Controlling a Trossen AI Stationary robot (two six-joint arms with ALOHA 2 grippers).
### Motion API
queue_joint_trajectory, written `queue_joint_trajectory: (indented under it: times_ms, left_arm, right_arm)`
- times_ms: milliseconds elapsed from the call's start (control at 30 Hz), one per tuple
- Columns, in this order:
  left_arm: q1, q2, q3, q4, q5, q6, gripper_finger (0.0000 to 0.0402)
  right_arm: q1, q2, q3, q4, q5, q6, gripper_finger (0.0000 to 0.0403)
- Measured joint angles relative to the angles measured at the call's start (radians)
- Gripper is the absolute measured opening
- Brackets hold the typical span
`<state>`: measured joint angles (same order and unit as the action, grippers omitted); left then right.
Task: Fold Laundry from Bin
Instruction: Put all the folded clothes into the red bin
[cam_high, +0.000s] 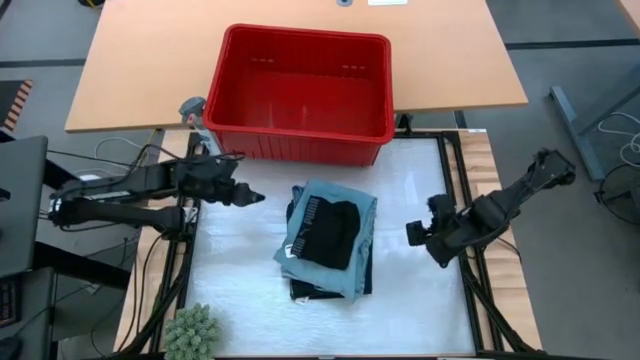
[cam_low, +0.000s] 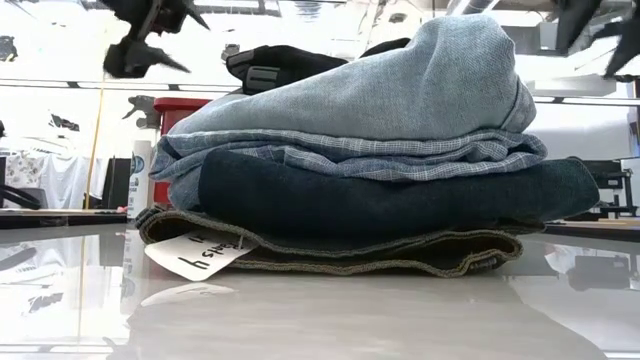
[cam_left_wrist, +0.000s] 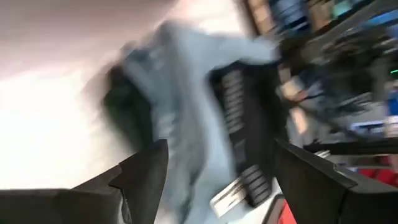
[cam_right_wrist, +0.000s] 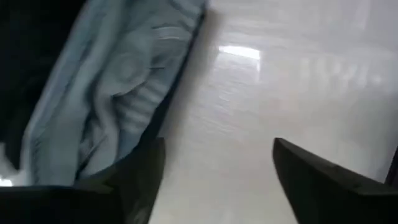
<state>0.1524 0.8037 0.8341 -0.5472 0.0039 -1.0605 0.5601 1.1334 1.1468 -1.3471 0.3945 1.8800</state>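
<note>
laundry (cam_high: 328, 240) stacked on white table (cam_high: 420, 310); red bin (cam_high: 300, 90) behind; both tools apart, empty.

the laundry (cam_high: 328, 240) lies folded in a stack between the two grippers, black piece on top; the red bin (cam_high: 300, 92) sits beyond it.

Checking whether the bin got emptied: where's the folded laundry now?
In the high view the folded laundry sits stacked mid-table, in front of the empty red bin, between the left gripper and right gripper.
</note>
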Motion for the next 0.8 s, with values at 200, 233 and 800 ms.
queue_joint_trajectory:
  times_ms: [200, 233, 800]
  left_arm:
    - [0.027, 0.009, -0.066, 0.019, 0.044, -0.139, 0.0282]
    - [0.031, 0.009, -0.089, 0.053, 0.044, -0.164, 0.0286]
    - [0.032, 0.041, -0.481, 0.563, -0.057, -0.364, 0.0301]
  right_arm:
    - [0.063, -0.047, -0.261, 0.343, 0.078, 0.216, 0.0354]
    - [0.071, -0.051, -0.317, 0.443, 0.112, 0.238, 0.0354]
    - [-0.090, 0.247, -0.730, 1.476, 0.244, 0.220, 0.0375]
